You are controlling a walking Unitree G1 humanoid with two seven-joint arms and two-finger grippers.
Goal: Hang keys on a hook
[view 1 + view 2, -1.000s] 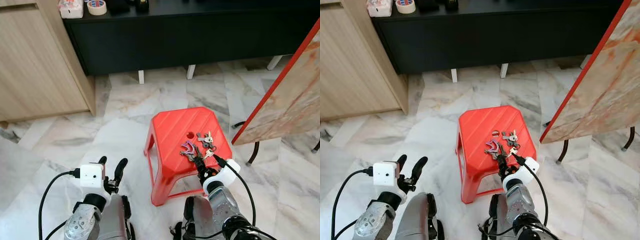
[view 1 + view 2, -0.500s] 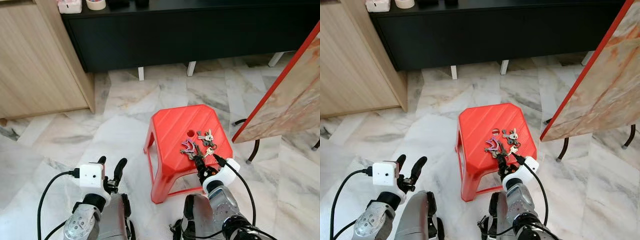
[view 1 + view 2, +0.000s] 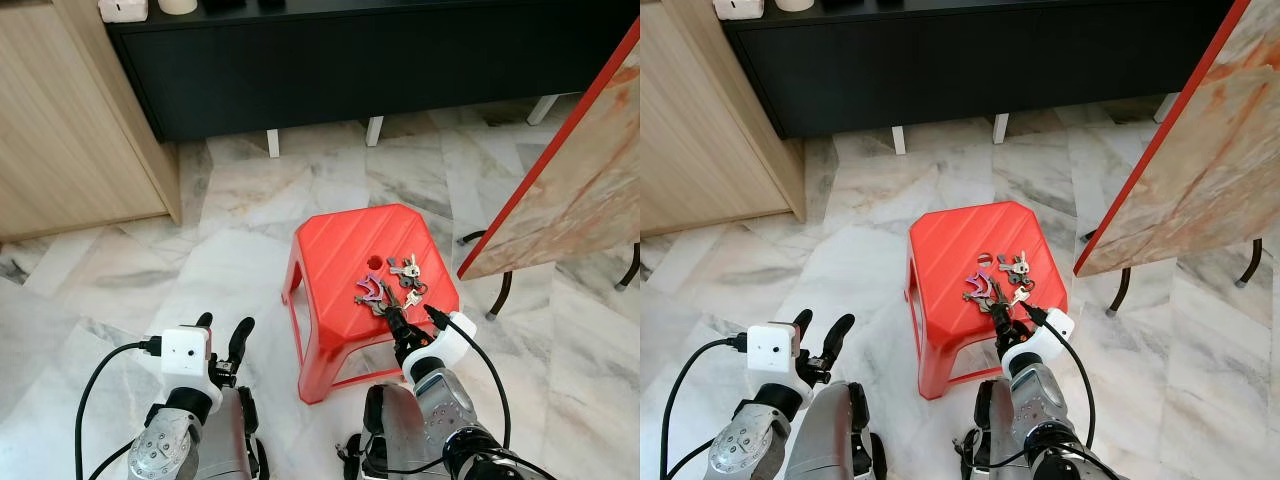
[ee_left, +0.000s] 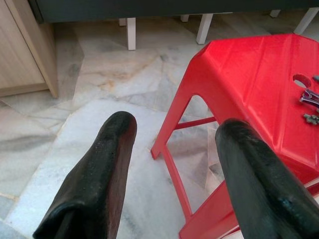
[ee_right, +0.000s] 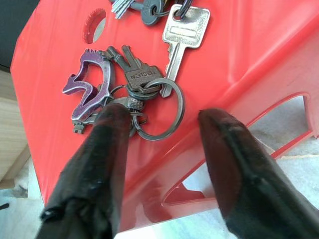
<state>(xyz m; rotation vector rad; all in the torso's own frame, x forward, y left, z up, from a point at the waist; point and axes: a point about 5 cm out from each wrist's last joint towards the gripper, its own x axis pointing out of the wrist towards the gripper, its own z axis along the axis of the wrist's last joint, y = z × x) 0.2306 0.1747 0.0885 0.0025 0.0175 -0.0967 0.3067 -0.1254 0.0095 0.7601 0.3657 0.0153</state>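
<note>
White-grey marble floor all round me, w/ a long black low cabinet at the far side and a light wood cupboard off to my left. Red plastic stool sits right in front, a round hole in its top. To my right, a marble-patterned board w/ a red edge leans over thin black legs.

Bunch of metal keys on rings w/ a purple horse-shaped keychain is lying flat on the stool top, near the edge closest to me, beside the hole. Purple charm on one side, a silver key w/ a square head on the other, big loose ring between them and toward my wrist.

My right gripper is down at that near stool edge, fingers spread apart, nothing pinched yet. One black fingertip overlaps the small rings by the charm; other tip hangs past the stool edge, apart from the bunch.

My left gripper is low over the floor, left of the stool, fingers parted too, grasping nothing.
</note>
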